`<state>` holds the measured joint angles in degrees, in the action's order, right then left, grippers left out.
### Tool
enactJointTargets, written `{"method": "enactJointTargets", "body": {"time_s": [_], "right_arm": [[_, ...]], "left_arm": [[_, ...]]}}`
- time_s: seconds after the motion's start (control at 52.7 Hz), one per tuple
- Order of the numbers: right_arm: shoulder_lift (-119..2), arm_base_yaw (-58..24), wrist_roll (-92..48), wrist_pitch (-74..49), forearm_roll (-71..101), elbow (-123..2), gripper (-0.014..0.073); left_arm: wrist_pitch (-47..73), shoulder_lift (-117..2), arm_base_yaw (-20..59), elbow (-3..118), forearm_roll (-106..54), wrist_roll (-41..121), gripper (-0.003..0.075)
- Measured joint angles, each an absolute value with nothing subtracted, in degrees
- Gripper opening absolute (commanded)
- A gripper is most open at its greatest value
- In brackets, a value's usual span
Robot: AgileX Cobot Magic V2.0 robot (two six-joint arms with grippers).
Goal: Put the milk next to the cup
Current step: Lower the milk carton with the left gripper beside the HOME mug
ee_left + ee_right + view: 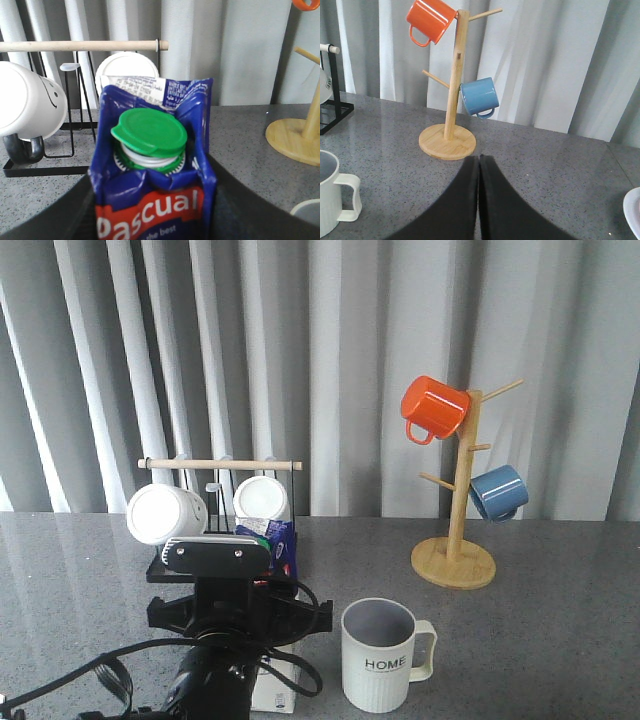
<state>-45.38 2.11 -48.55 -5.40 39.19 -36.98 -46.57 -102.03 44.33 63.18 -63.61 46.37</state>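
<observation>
Milk (152,200): the carton stood upright, long axis vertical, gable and green cap (150,134) uppermost; the red "Pascual" label faced the left wrist camera. In the front view its blue top, a bit of green cap and its white lower part showed around the left arm, left of the cup.
Left pincer (152,220): its dark fingers (235,200) flanked the carton on both sides, pinching it.
Cup (378,655): stood upright on the table (540,640), mouth up, "HOME" lettering toward the front camera, handle on its right; its grey inside held nothing visible.
Right pincer (479,200): fingers pressed together, holding nothing, above the table.
Black rack (220,466): behind the carton, with a wooden rail; two white mugs (165,513) hung on it, lying sideways.
Wooden mug tree (455,540): well right of the rack, bearing an orange mug (433,408) high and a blue mug (498,492) lower.
</observation>
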Motion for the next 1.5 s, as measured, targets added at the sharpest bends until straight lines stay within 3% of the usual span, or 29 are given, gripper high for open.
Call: {"method": "enactJointTargets", "body": {"time_s": [0.455,0.588,0.911,1.499], "right_arm": [[-45.38,2.11,-48.55,-5.4,39.19,-36.98,-0.0003],[-45.38,2.11,-48.55,-5.4,39.19,-36.98,-0.0003],[-45.38,2.11,-48.55,-5.4,39.19,-36.98,-0.0003],[-45.38,2.11,-48.55,-5.4,39.19,-36.98,-0.0003]], "left_arm": [[-44.87,-101.97,44.33,63.4,-63.32,46.74,0.0111],[-44.76,-101.97,44.33,63.4,-63.12,46.74,0.0185],[-42.91,-101.87,44.33,63.4,-63.18,46.74,0.046],[-39.32,-95.68,44.33,63.4,-64.01,46.74,0.0463]]}}
